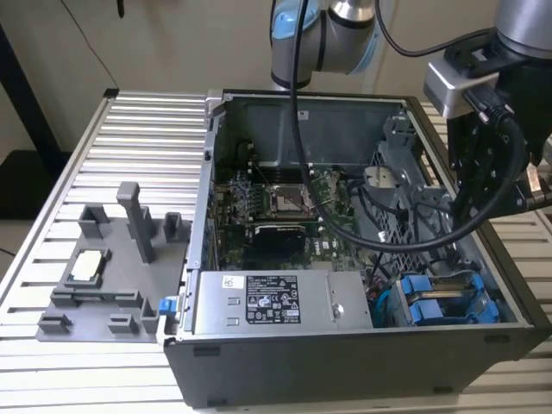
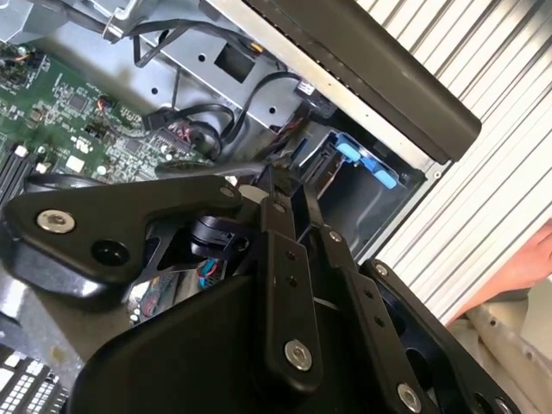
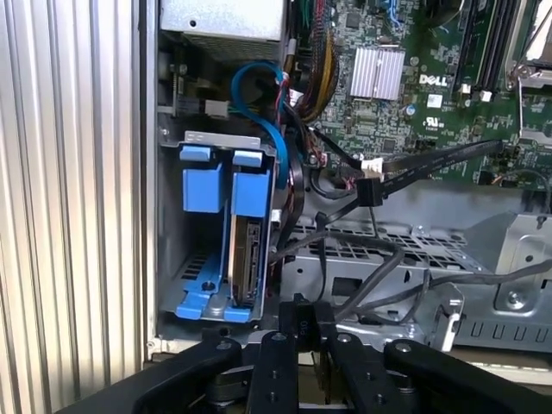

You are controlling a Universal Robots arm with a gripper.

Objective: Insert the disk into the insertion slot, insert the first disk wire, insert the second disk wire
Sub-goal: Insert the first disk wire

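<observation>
The disk (image 3: 244, 254) stands on edge in its blue carrier (image 3: 251, 191), seated in the insertion slot, a grey sheet-metal bay (image 3: 170, 259) at the case's corner. A second blue carrier (image 3: 196, 188) sits beside it. In the exterior view both blue carriers (image 1: 440, 302) lie at the case's near right. My gripper (image 3: 307, 312) hovers just off the perforated cage (image 3: 371, 250), beside the disk, its fingers nearly shut, most likely on something thin. In the second wrist view the gripper (image 2: 280, 185) points toward the same corner. A loose black connector (image 3: 369, 191) on black cables hangs over the cage.
The open computer case (image 1: 345, 362) lies on a slatted metal table (image 1: 138, 129). Inside are the motherboard (image 1: 276, 207) and a silver box with a sticker (image 1: 272, 302). A blue cable (image 3: 259, 95) loops above the bay. A grey fixture (image 1: 112, 267) stands at the exterior view's left.
</observation>
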